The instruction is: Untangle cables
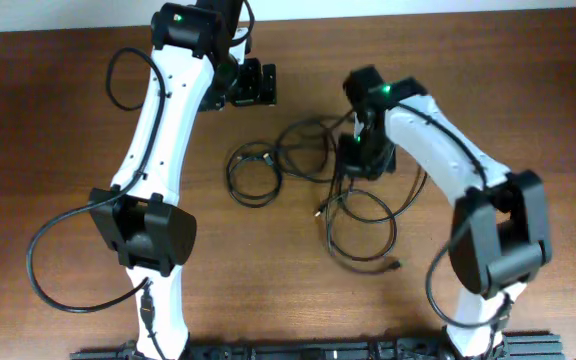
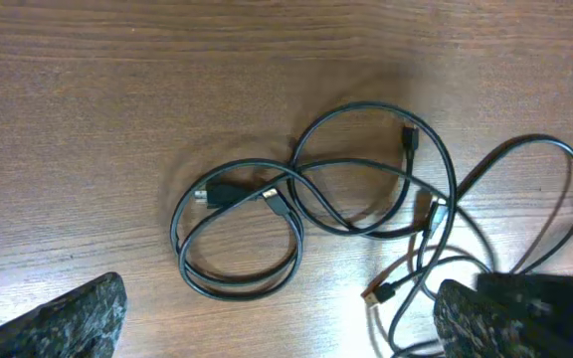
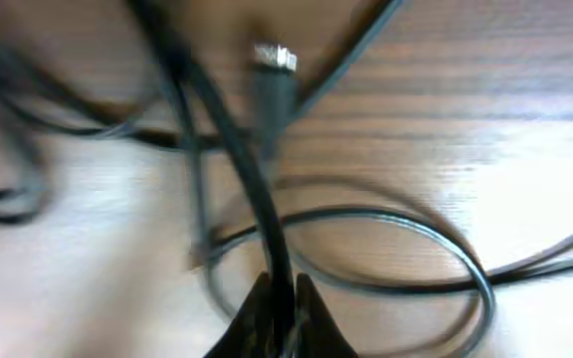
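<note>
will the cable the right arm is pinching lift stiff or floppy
Probably floppy: the cable in the right gripper's shut jaws is thin and lies in loose curves. Likely light, too. It crosses other loops, so lifting may drag them.

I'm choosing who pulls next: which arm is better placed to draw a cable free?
Likely right. The right gripper is shut on a cable strand; the left gripper hangs open above the cables, holding nothing.

Cables (image 2: pixel 301 174) lie on the table (image 1: pixel 48 120) — between left arm (image 1: pixel 163 110) and right arm (image 1: pixel 438 140).
</note>
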{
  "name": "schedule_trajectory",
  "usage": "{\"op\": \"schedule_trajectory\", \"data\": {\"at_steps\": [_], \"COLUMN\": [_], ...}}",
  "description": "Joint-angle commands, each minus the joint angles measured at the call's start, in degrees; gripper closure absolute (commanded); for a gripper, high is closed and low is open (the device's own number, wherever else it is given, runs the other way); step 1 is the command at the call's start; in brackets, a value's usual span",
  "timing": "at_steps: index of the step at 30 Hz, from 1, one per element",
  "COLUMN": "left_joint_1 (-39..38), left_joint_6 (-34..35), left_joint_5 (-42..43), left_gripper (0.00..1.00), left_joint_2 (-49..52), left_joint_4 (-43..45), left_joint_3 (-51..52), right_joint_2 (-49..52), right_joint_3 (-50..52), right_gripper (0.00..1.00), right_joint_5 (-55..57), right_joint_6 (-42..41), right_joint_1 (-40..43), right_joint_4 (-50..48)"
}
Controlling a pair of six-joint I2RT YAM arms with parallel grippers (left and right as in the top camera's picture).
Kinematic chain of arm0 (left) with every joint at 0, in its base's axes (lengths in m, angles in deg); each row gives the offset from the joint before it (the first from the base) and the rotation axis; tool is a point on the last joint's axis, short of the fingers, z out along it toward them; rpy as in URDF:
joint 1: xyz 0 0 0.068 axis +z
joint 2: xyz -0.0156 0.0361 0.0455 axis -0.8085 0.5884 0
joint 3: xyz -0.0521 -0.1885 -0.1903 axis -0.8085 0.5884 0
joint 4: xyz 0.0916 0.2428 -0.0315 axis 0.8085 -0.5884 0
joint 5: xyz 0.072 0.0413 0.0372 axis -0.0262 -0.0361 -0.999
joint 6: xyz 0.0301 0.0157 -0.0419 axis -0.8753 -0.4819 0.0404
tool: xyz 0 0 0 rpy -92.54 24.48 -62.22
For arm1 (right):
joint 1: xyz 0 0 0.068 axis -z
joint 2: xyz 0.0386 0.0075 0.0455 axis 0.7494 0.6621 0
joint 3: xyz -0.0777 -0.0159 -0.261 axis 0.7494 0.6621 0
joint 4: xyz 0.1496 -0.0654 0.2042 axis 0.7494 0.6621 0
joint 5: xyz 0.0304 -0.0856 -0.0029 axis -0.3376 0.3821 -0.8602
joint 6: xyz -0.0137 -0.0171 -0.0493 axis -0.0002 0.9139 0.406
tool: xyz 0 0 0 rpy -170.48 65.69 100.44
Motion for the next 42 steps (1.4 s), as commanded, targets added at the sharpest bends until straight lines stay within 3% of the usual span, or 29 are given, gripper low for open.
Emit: {"op": "schedule_trajectory", "data": {"at_steps": [1,6,13,15,16,19,22,25,26,30,35,40,42], "left_joint_1": [0.3,0.3,0.3,0.3,0.3,2.0,6.2,10.7,12.0,11.5,10.4,10.4,10.4], "left_joint_6": [-0.3,-0.3,-0.2,-1.0,-3.1,-16.7,-18.9,-19.1,-23.5,-34.2,-35.1,-44.7,-44.9], "left_joint_5": [-0.4,-0.4,0.3,4.1,7.5,35.7,56.9,65.5,69.0,62.2,52.9,54.0,55.6], "left_gripper": [0.01,0.01,0.01,0.01,0.01,0.01,0.01,0.00,0.02,0.04,0.03,0.07,0.14], "left_joint_2": [-0.3,-0.3,-0.3,-0.3,-0.3,-0.4,-0.4,-0.4,-0.8,-6.3,-14.3,-16.2,-16.2], "left_joint_4": [0.2,0.2,0.2,0.9,1.8,3.3,5.2,3.8,3.6,2.6,5.4,1.8,1.4], "left_joint_3": [0.3,0.3,0.3,0.3,0.3,-0.3,-0.6,-0.6,-0.6,-0.6,-0.6,-0.6,-0.6], "right_joint_2": [-9.9,-25.4,-42.2,-45.2,-46.4,-48.3,-48.5,-46.8,-45.6,-37.7,-27.9,-25.0,-25.0], "right_joint_3": [-11.6,-23.5,-24.2,-24.2,-24.2,-24.2,-24.2,-24.2,-24.2,-24.2,-24.2,-24.2,-24.2], "right_gripper": [0.96,0.96,0.96,0.96,0.96,0.96,0.96,0.96,0.96,0.96,0.96,0.96,0.96], "right_joint_5": [0.3,0.3,-0.1,-0.2,-0.2,-2.8,-4.0,-3.8,-4.0,-12.9,-22.6,-25.4,-26.5], "right_joint_6": [3.1,3.8,3.8,3.8,3.7,3.7,3.7,3.7,3.7,3.1,-0.5,-1.3,-1.3], "right_joint_1": [-1.8,-3.6,-3.6,-3.6,-3.6,-3.6,-3.6,-3.6,-3.6,-3.6,-3.6,-3.6,-3.6], "right_joint_4": [4.6,2.9,-13.2,-16.3,-16.9,-17.0,-16.1,-12.6,-11.7,-10.3,-11.9,-14.5,-15.5]}}
